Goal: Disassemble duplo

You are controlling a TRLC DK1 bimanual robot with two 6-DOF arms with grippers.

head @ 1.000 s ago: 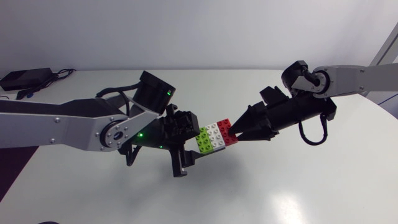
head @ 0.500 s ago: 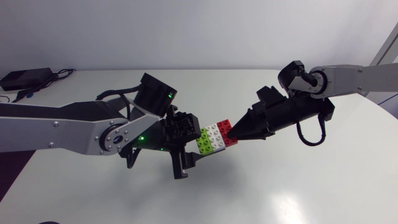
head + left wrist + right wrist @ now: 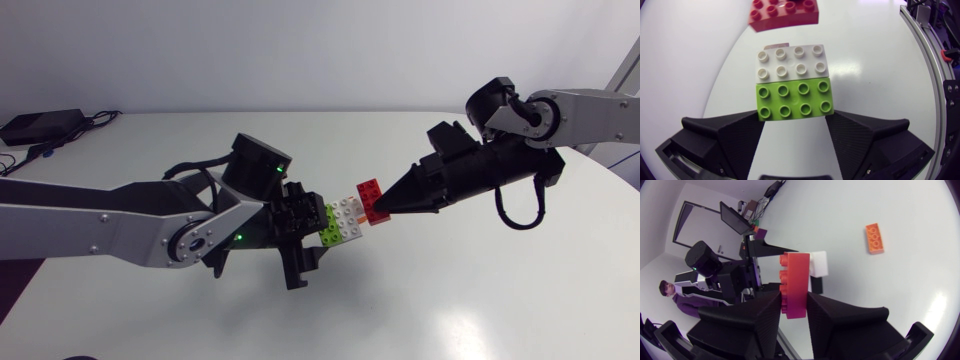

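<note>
Since a second ago, has pulled the red brick (image 3: pixel 369 194) off the white brick (image 3: pixel 792 62) and drawn it slightly up and back with the right gripper (image 3: pixel 386 203). Has also nudged the left gripper (image 3: pixel 795 119) a little toward the middle. Grips the red brick between the right fingers, clenched on it from both sides, clear of the table (image 3: pixel 480 300). Clamps the green brick (image 3: pixel 793 99) at its two ends in the left gripper, with the white brick flush against its far side, studs level and facing up. Leaves a narrow gap between white and red. Shows an orange brick (image 3: pixel 874 238) lying flat on the table, apart from both grippers.
</note>
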